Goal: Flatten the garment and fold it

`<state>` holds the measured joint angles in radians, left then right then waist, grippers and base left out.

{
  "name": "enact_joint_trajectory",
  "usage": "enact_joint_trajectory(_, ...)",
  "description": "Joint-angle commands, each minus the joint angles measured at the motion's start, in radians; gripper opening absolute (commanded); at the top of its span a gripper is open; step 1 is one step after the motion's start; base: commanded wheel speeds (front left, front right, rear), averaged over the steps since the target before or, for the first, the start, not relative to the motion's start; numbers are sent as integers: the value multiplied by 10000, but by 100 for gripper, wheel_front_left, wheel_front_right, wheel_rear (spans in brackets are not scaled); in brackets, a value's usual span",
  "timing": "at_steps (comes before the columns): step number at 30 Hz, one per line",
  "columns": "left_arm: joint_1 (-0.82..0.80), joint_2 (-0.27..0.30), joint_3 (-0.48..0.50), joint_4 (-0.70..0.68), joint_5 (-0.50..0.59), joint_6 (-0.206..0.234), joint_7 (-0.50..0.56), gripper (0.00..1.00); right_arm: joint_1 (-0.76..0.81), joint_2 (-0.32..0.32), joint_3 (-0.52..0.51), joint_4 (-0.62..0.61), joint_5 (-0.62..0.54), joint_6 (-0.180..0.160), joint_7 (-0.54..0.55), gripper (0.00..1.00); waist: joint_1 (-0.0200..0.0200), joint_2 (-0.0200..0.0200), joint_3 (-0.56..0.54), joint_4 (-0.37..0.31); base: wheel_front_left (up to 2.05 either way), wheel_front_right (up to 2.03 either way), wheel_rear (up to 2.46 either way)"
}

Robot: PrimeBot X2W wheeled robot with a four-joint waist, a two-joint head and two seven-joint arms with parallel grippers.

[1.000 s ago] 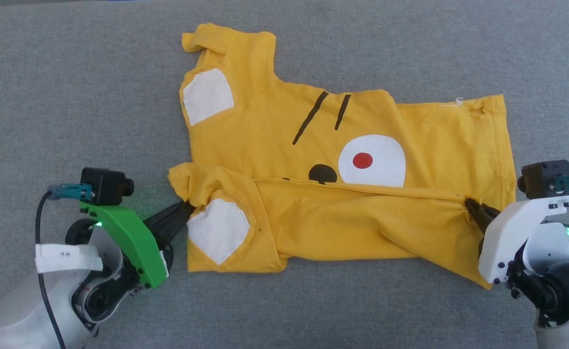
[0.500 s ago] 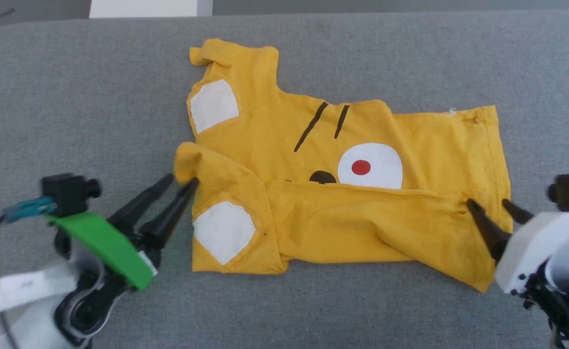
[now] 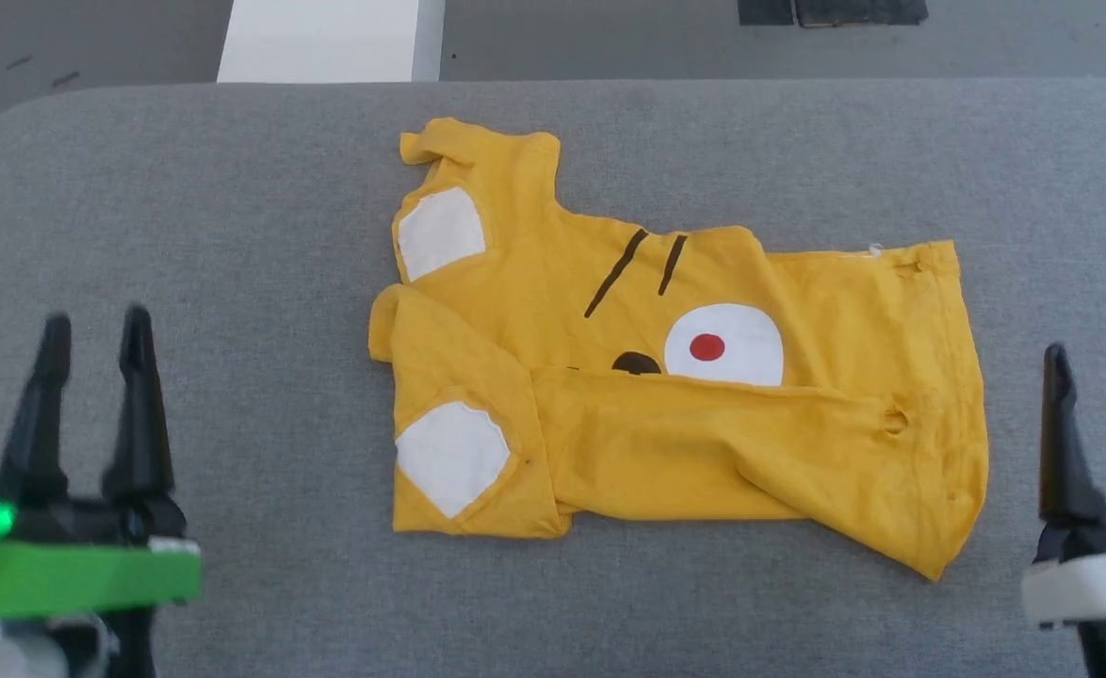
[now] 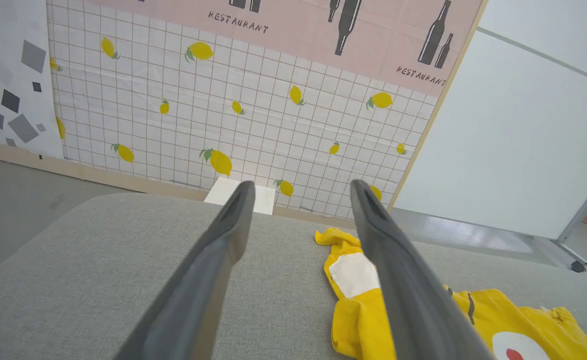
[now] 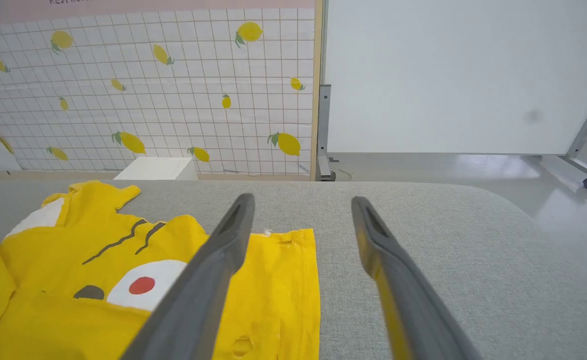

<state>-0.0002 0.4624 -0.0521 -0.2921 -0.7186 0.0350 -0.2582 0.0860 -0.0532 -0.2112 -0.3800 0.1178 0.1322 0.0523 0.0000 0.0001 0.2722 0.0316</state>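
The yellow T-shirt [image 3: 836, 311] lies sideways in the middle of the grey table [image 3: 233, 235]. Its near half is folded up over the lower part of the face print, along a crease just under the white oval with the red dot. Two sleeves with white patches point left, and a small hole shows near the right end of the fold. My left gripper [image 3: 96, 320] stands open over bare table, well left of the sleeves. My right gripper [image 3: 1101, 356] is open just right of the hem. In the wrist views, the left gripper [image 4: 301, 184] has the T-shirt [image 4: 356, 320] to its right, and the right gripper [image 5: 302, 199] has it to its left.
A white box [image 3: 327, 42] stands on the floor beyond the table's far edge, and a dark object [image 3: 831, 11] lies further right. A lemon-patterned wall [image 4: 223, 115] and a white panel on a wheeled frame [image 5: 448, 75] stand behind the table.
Both grippers let go of the shirt and drew back, the left off the near sleeve, the right off the fold's right end. The head camera rose, so the picture shifted down.
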Motion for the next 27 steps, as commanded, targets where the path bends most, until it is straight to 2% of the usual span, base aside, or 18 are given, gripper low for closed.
enact_joint_trajectory(1,476,-579,242,-67,736,-199,-33,100,265,24,-7,492,-141,-15,-721,100,0,-1,-177,-12,0,0,0)
enact_joint_trajectory(5,1373,-1934,690,79,2500,-823,-34,100,618,27,-233,1822,-232,-15,-2336,100,0,-1,-586,25,0,0,0)
enact_joint_trajectory(9,2116,-3103,953,465,3207,-1271,-34,100,1006,28,-299,2740,-221,-15,-2937,100,0,-1,-983,146,0,0,0)
enact_joint_trajectory(13,2500,-3546,1070,863,3575,-1539,-35,100,1317,28,-350,3199,-120,-15,-3086,100,0,-1,-1302,282,0,0,0)
enact_joint_trajectory(21,2745,-3765,1236,1216,3631,-1648,-35,100,1361,29,-463,3416,-165,-15,-3135,100,0,-1,-1847,422,0,0,0)
enact_joint_trajectory(25,2742,-3357,577,1536,3143,-1653,163,100,1489,29,-537,3405,-178,-15,-3137,100,0,-1,-2032,528,0,0,0)
enact_joint_trajectory(27,2508,-2985,-4,1551,2694,-1654,1037,100,1566,29,-536,3416,-185,-15,-3138,100,0,-1,-2053,612,0,0,0)
